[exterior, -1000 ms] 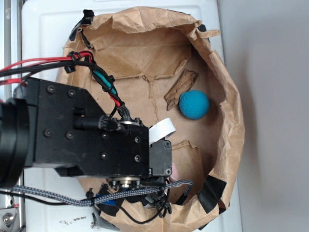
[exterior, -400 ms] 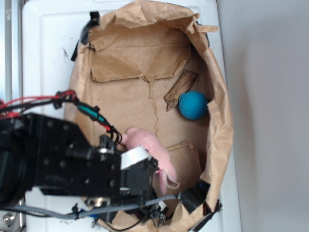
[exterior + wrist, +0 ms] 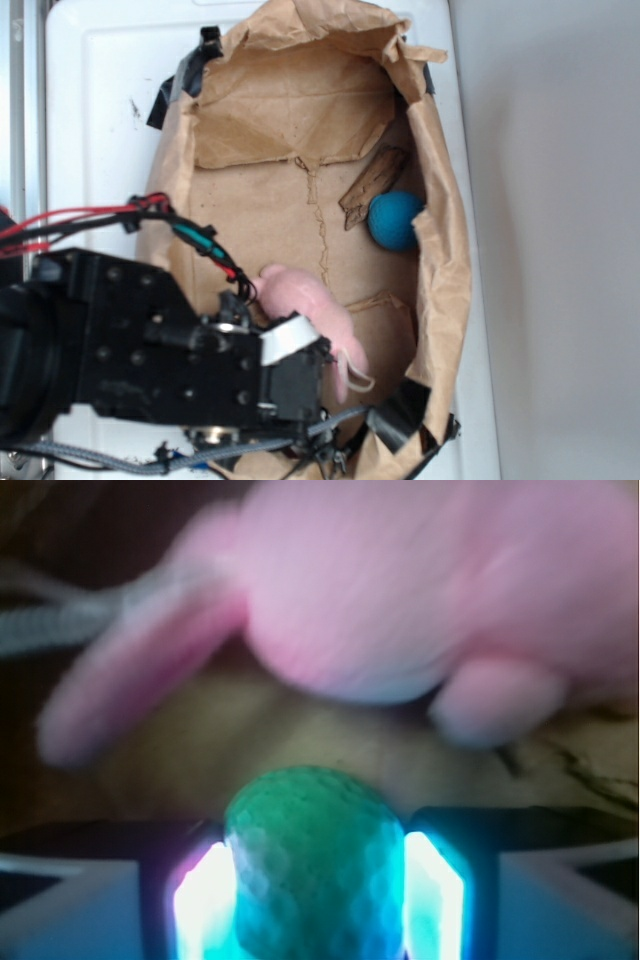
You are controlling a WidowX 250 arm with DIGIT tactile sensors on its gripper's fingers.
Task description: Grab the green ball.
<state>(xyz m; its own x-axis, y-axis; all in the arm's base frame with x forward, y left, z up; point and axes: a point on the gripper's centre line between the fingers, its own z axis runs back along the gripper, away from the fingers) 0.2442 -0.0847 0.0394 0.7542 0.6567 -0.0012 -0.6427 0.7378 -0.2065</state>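
Green ball sits clamped between the two lit fingers of the hand, seen close in the wrist view. Just beyond it lies the blurred pink plush toy on brown paper. Farther off, in the exterior view, the teal-blue ball rests beside a wood scrap inside the paper bag on the white worktop.

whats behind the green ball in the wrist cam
Right behind the green ball, held between the gripper fingers, lies the pink plush toy on brown paper. The ball and fingers cover whatever sits directly beneath them.
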